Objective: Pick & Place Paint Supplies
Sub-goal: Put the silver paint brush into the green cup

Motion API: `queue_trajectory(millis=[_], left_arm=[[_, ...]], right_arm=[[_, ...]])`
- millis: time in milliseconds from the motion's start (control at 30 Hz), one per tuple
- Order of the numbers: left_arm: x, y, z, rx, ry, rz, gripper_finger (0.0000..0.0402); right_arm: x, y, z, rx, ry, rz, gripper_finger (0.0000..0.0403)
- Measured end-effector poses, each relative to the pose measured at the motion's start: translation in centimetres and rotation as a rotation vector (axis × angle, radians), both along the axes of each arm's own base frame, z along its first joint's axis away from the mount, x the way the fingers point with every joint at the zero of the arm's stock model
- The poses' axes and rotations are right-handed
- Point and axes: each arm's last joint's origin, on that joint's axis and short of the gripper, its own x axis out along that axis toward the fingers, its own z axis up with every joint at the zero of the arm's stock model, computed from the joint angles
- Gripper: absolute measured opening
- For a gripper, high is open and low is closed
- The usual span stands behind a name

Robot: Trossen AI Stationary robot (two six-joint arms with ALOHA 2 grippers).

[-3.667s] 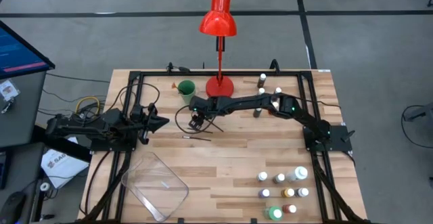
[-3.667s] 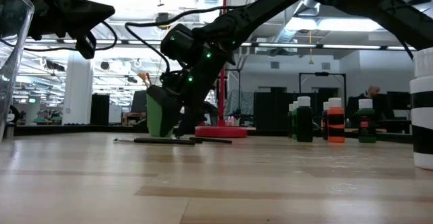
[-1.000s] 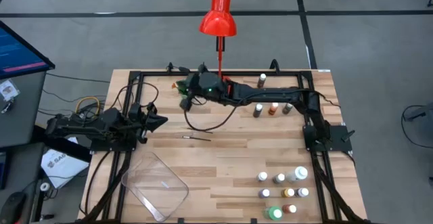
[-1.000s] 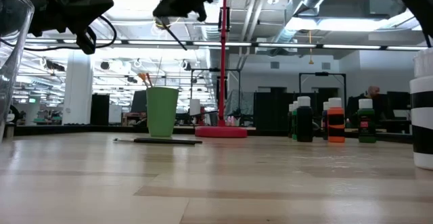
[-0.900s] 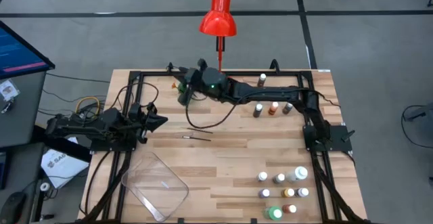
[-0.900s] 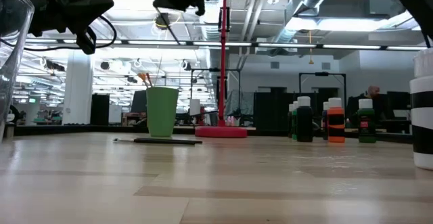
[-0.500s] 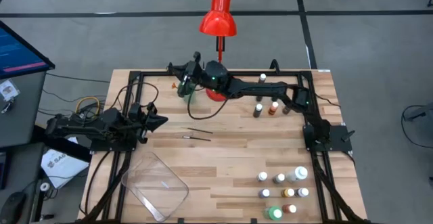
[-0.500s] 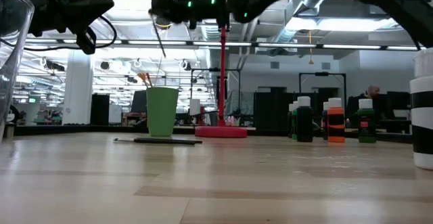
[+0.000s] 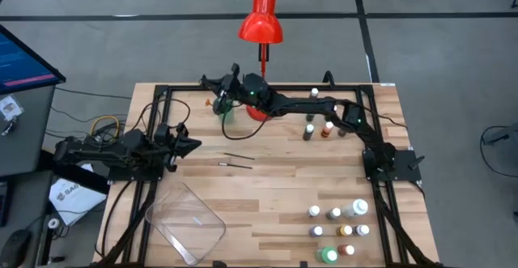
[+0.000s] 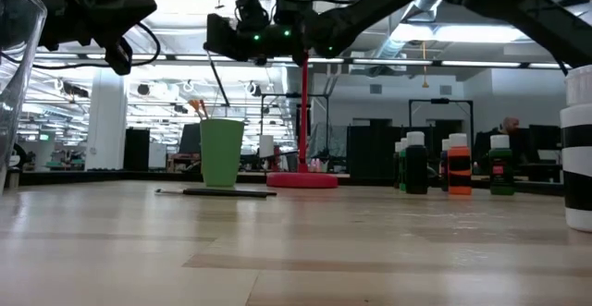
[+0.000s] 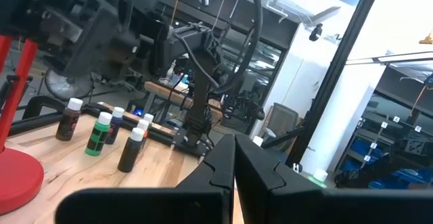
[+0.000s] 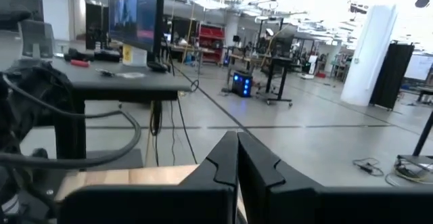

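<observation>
R gripper [image 10: 215,49] clamps a thin brush [image 10: 218,82] above the green cup [image 10: 221,152]; brush hangs near-vertical, tip down toward cup. L gripper [image 9: 194,146] closed, parked at table's left.

Bare boards mid-table between brushes [image 9: 238,160], tray [image 9: 184,221] and bottles [image 9: 338,229].

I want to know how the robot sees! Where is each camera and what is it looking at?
High view: above, looking straight down on the table and both arms.
Low view: at tabletop height, looking across at the green cup; arms overhead.
Left wrist view: on the left arm, past its shut left gripper toward paint bottles.
Right wrist view: on the right arm, past its shut right gripper into the room.
High and low views share the red lamp.
</observation>
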Motion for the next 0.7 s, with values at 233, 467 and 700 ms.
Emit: queue_trajectory(millis=[233,467,700], left_arm=[[0.0,0.0,0.0,0.000,-0.001,0.000,0.0001],[0.0,0.0,0.0,0.000,-0.002,0.001,0.0001],[0.0,0.0,0.1,-0.001,-0.007,0.004,0.0001]], right_arm=[[-0.1,-0.2,-0.1,0.002,0.011,0.025,0.0000],[0.0,-0.2,-0.1,-0.020,0.023,0.040,0.0000],[1.0,-0.4,-3.8,0.018,0.007,0.050,0.0000]])
